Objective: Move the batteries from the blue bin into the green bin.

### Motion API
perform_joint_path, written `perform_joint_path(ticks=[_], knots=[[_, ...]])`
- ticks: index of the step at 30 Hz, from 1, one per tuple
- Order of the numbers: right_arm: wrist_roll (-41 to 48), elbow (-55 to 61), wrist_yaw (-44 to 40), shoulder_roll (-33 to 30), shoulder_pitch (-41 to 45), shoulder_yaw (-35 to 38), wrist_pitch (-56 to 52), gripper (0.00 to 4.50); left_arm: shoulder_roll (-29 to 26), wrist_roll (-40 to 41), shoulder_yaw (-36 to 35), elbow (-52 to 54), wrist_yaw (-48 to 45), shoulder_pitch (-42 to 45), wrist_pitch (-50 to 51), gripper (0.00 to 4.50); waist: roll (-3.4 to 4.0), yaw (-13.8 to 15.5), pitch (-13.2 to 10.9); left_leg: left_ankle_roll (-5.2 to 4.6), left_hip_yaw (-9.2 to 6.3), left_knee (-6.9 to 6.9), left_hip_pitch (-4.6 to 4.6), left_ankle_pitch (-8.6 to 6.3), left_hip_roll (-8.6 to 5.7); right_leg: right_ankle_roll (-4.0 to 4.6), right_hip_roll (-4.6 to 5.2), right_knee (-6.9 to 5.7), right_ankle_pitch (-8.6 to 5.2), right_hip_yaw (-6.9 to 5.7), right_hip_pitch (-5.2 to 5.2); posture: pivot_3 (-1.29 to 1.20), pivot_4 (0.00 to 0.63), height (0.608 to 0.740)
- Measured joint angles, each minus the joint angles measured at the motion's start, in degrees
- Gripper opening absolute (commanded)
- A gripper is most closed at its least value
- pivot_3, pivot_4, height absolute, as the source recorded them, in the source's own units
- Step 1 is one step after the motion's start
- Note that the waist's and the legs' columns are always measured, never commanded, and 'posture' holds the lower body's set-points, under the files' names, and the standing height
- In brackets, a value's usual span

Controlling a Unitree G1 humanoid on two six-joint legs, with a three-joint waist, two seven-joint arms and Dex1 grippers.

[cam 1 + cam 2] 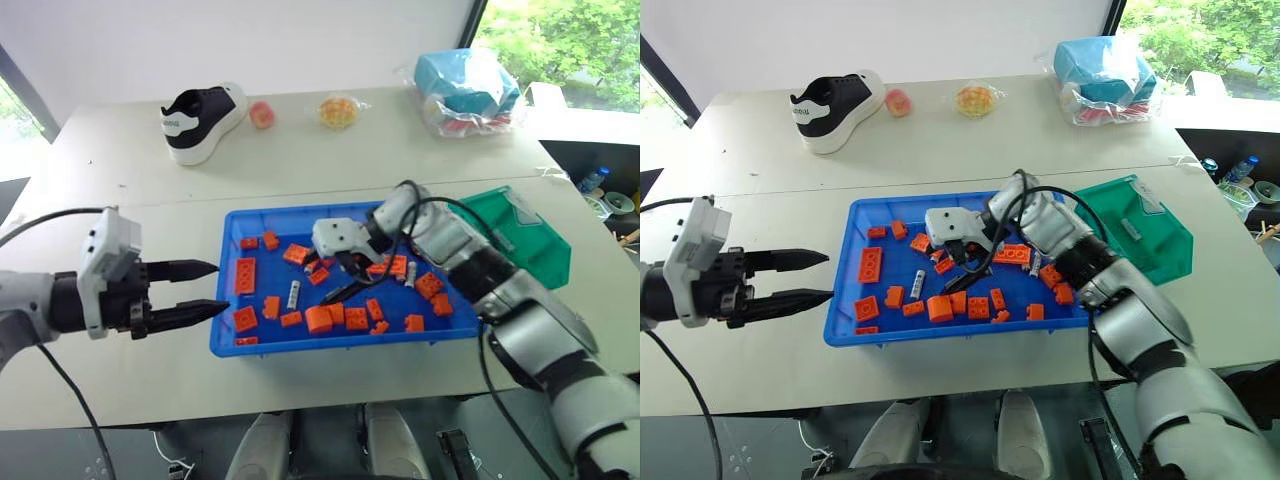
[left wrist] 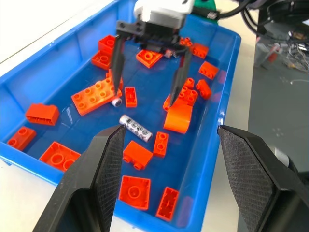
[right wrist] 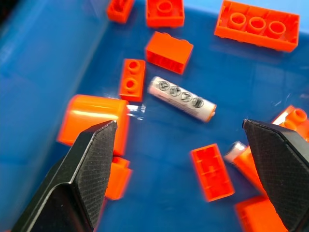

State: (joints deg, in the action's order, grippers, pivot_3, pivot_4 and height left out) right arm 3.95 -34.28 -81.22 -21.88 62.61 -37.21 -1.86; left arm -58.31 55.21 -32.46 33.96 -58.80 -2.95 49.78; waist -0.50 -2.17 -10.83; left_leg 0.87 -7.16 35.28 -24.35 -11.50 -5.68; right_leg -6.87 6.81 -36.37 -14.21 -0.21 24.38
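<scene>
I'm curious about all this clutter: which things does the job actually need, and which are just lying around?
Needed: batteries, blue bin, green bin.
Lying about: orange bricks, shoe, bagged bundle, two small round wrapped items.

I see the blue bin (image 2: 227,58) as glossy moulded plastic, its floor shiny enough to mirror the orange bricks (image 3: 169,50), which are smooth hard plastic with a slight sheen. The battery (image 3: 182,98) looks wrapped in a pale satin sleeve with printed marks. My right gripper (image 3: 181,169) has matt black fingertips (image 3: 87,179) with a fine cross-hatched, rubbery texture. The green bin (image 1: 1140,245) is smooth plastic. The table (image 1: 330,150) is a matt, pale surface. The shoe (image 1: 200,118) looks like dark cloth over a white rubbery sole.
</scene>
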Motion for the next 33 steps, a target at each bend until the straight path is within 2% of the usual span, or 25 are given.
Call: perform_joint_path(ticks=[8,19,20,21,27,28,33], knots=[[-5.5,-14.3,1.0,6.9,2.1,2.2,13.2,4.29,0.6,4.2,-5.5,3.1,4.1,-3.7,1.5,3.16,0.01,-0.4,0.0,0.19,0.01,-0.15,0.07,0.09,0.26,0.14,-0.30,-0.02,0.08,0.02,0.08,0.00,0.150,0.730],[-9.8,-17.7,3.2,12.8,1.0,3.3,20.0,4.29,0.2,5.3,-6.7,3.2,5.0,-5.3,1.2,3.16,0.01,-0.4,0.0,0.35,0.02,-0.20,0.17,0.10,0.42,0.26,-0.50,-0.06,0.15,0.06,0.08,0.00,0.150,0.730],[-10.0,-17.7,3.4,13.0,0.9,3.5,20.0,3.75,0.1,5.3,-6.7,3.2,4.9,-5.3,1.1,3.14,0.01,-0.4,0.0,0.35,0.02,-0.20,0.19,0.10,0.43,0.27,-0.51,-0.06,0.15,0.06,0.07,0.00,0.150,0.730],[-10.2,-17.7,3.5,13.1,0.6,3.7,20.0,3.46,0.0,5.3,-6.7,3.1,4.8,-5.2,1.0,3.14,0.01,-0.3,0.0,0.36,0.02,-0.20,0.20,0.10,0.43,0.27,-0.51,-0.06,0.15,0.06,0.06,0.00,0.150,0.730],[-10.4,-15.5,1.2,11.6,-1.9,4.5,19.5,0.41,-0.1,5.3,-6.2,1.9,4.6,-3.3,0.8,3.14,0.02,-0.3,0.0,0.36,0.02,-0.20,0.32,0.10,0.44,0.27,-0.53,-0.07,0.15,0.06,-0.02,0.00,0.150,0.730],[-10.4,-14.7,0.8,11.3,-2.1,4.7,19.2,0.05,-0.2,5.3,-5.8,1.7,4.5,-2.8,0.6,3.14,0.02,-0.3,0.0,0.36,0.03,-0.20,0.33,0.10,0.44,0.27,-0.53,-0.08,0.15,0.06,-0.03,0.00,0.150,0.730],[-9.3,-7.9,-1.7,8.5,-5.3,6.8,13.6,0.06,-0.3,4.0,-1.6,-0.7,3.8,0.3,-0.5,3.14,0.01,-0.2,0.0,0.36,0.05,-0.19,0.36,0.10,0.45,0.28,-0.53,-0.12,0.15,0.10,-0.05,0.00,0.150,0.730]])
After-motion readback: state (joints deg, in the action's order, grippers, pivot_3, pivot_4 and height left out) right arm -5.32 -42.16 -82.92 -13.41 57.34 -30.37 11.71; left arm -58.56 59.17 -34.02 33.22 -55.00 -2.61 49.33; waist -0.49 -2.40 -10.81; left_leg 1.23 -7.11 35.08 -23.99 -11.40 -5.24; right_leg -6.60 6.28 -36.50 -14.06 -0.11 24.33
